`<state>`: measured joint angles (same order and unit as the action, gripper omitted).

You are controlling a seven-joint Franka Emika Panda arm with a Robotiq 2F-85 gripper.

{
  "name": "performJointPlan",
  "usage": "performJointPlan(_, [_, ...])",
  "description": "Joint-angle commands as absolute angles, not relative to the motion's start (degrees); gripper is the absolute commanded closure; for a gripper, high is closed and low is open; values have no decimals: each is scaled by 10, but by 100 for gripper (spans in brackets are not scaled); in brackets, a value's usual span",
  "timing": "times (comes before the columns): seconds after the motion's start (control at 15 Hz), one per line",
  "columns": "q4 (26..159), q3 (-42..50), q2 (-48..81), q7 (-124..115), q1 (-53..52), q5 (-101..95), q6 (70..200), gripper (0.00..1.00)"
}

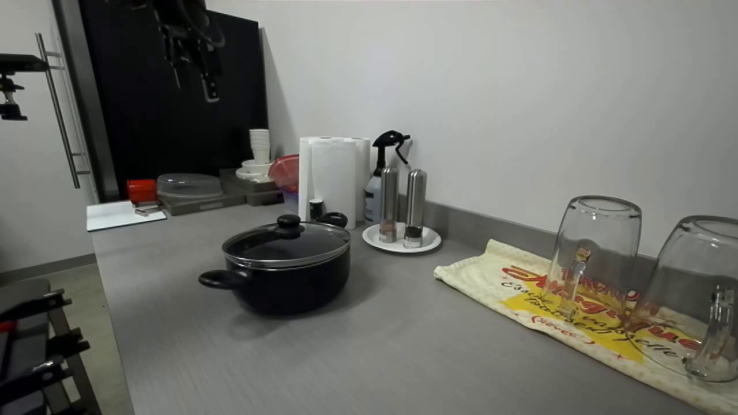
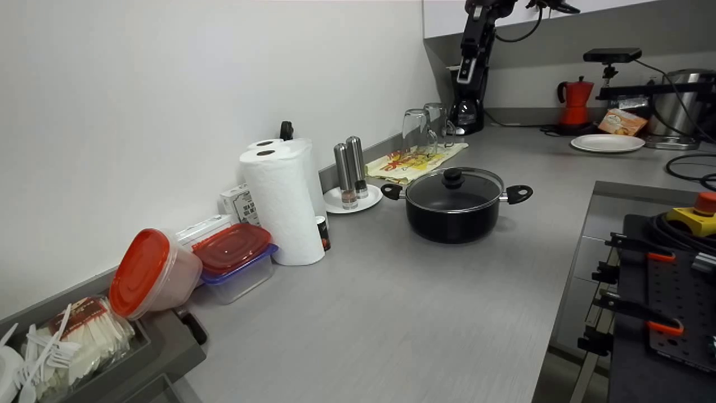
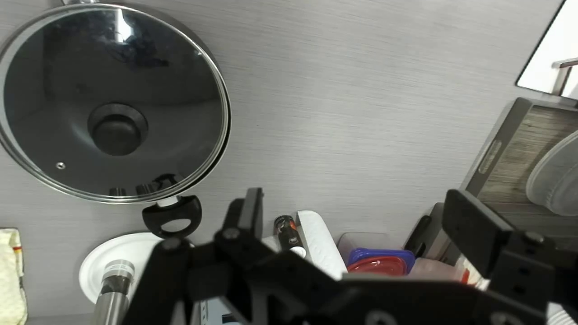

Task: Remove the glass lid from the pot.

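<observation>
The glass lid (image 1: 256,246) lies on the black pot (image 1: 294,291), with its black knob upright in the middle. In an exterior view the lid (image 2: 430,193) also covers the pot (image 2: 452,226), whose two handles stick out sideways. My gripper (image 1: 195,92) hangs high above the counter, apart from the lid and pot. In the wrist view the gripper (image 3: 354,198) is open, with its fingers wide apart and nothing between them. There the lid (image 3: 180,104) shows at the upper left, to the left of the fingers, and a pot handle (image 3: 192,214) shows below it.
Paper towel rolls (image 2: 285,207) and two mills on a white plate (image 1: 375,236) stand by the wall near the pot. Upturned glass mugs (image 1: 599,253) stand on a printed cloth (image 1: 490,271). Plastic containers (image 2: 240,285) and a grey tray (image 2: 162,347) lie farther along the counter.
</observation>
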<state>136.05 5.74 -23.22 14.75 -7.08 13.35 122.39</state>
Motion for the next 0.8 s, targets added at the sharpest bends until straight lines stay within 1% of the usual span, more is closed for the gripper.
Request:
performJointPlan(0.0, [1346,44,-204,142,-48,113,1255,0])
performJointPlan(0.33, [1332,35,-143,123,-14,36,1337,0])
performJointPlan(0.73, [1308,28,-60,72,12,-43,1385,0])
